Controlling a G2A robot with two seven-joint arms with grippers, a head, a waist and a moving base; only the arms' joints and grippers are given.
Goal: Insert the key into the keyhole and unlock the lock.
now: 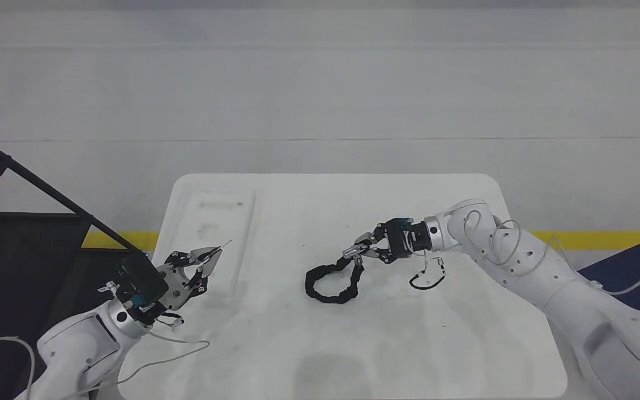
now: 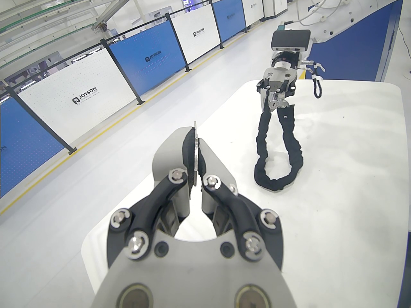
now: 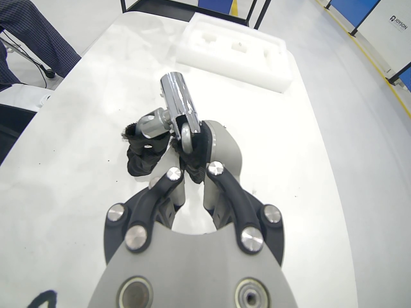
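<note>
Nearest, over the near stretch of the left edge of the white round-cornered worktop (image 1: 400,340): left gripper (image 2: 196,144), fingers pressed together on a thin flat silver metal key (image 2: 195,136). Key edge-on between the black pads, tip poking out just past the fingertips, aimed toward the middle of the worktop. Raised off the surface, touching nothing but the pads.

Farther in, about the middle of the worktop and a little toward its right edge: right gripper (image 3: 189,152), clamped on the lock (image 3: 177,97), a polished chrome cylinder joined to a chain in a black fabric sleeve (image 2: 273,183). Cylinder pinched near its chain end, held up off the surface, slanting away from the fingers. Round end face with the keyhole (image 2: 272,105) turned toward the left gripper, well apart from the key. Chain hanging from the cylinder and ending in a loop flat on the worktop, on the side toward the left edge.

Along the left edge, under and beyond the left gripper as seen from above, reaching toward the far left corner: a white rectangular foam tray (image 3: 237,49) with shallow cut-out pockets, flat on the surface.

Past the worktop, on the pale floor: a yellow line (image 1: 120,240) and a row of blue and white barrier panels (image 2: 138,62) on black posts.
</note>
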